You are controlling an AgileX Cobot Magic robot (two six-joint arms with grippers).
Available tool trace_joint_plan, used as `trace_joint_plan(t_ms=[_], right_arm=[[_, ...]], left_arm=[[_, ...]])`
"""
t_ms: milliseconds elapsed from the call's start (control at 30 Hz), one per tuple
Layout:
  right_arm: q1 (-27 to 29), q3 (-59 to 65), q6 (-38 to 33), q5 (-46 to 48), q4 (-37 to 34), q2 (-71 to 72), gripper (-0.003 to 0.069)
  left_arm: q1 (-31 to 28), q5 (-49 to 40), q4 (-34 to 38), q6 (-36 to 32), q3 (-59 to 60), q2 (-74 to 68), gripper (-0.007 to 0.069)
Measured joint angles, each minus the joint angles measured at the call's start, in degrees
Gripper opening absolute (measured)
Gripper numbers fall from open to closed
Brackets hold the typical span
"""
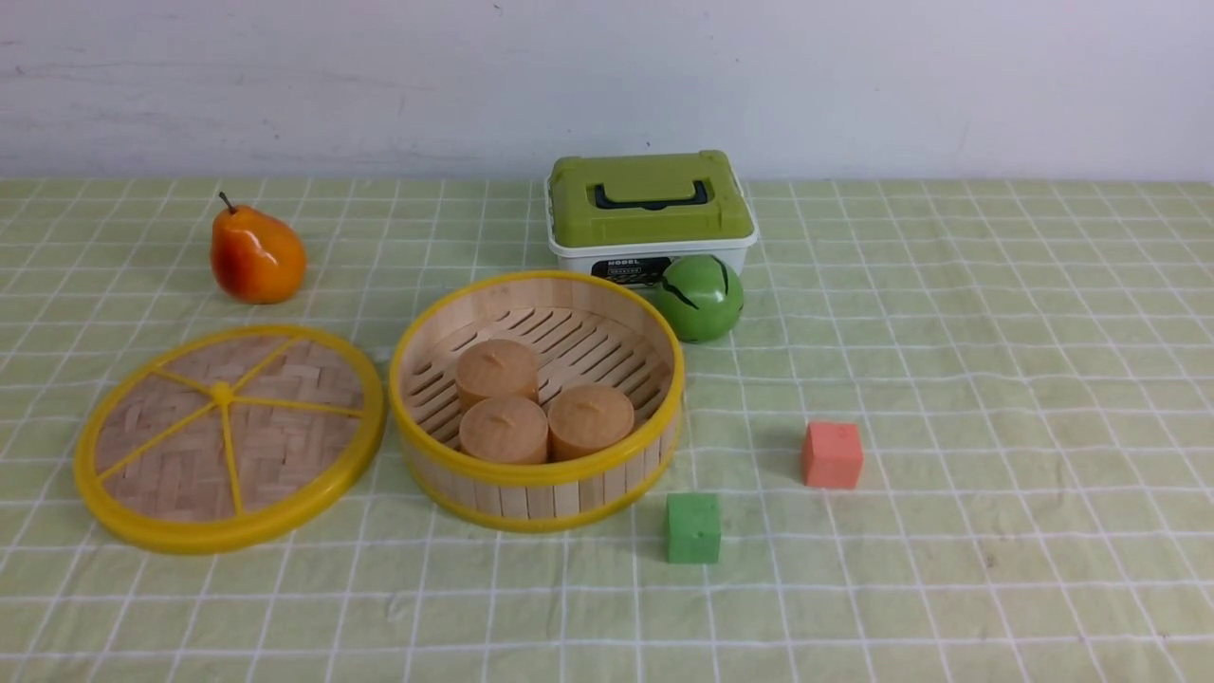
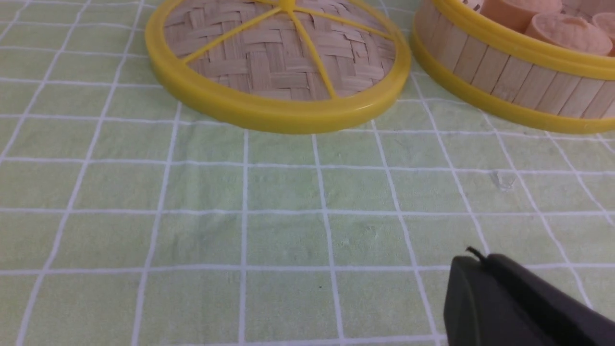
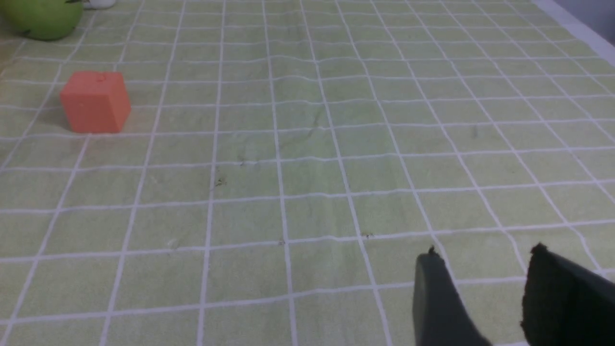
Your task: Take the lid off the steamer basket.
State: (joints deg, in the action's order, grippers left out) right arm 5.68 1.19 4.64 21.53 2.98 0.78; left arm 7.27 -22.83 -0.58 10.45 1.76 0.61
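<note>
Front view shows the steamer basket uncovered, its lid lying on the cloth-covered tabletop just beside it, toward the robot's left. That side makes sense as a parking spot, I judge: within the left arm's reach, and away from the green cube and the red cube on the basket's other side. The lid rests flat with its spokes and hub facing up, which probably leaves the raised parts handy for gripping should it need to go back on. Inside the basket, three brown buns sit together near the front wall, in plain sight now that nothing covers them. The left gripper has its fingers pressed together and holds nothing, well apart from the lid; the right gripper stands spread with only cloth visible between its fingertips, so neither arm is supporting anything. With the lid lying by itself and the basket upright, the task looks finished, and the sensible next move is simply to leave both alone.
</note>
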Motion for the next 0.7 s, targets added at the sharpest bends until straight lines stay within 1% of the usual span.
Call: trace_joint_plan(t_ms=[700], right_arm=[[0.0,0.0,0.0,0.0,0.0,0.0,0.0244]], left_arm=[[0.0,0.0,0.0,0.0,0.0,0.0,-0.0001]])
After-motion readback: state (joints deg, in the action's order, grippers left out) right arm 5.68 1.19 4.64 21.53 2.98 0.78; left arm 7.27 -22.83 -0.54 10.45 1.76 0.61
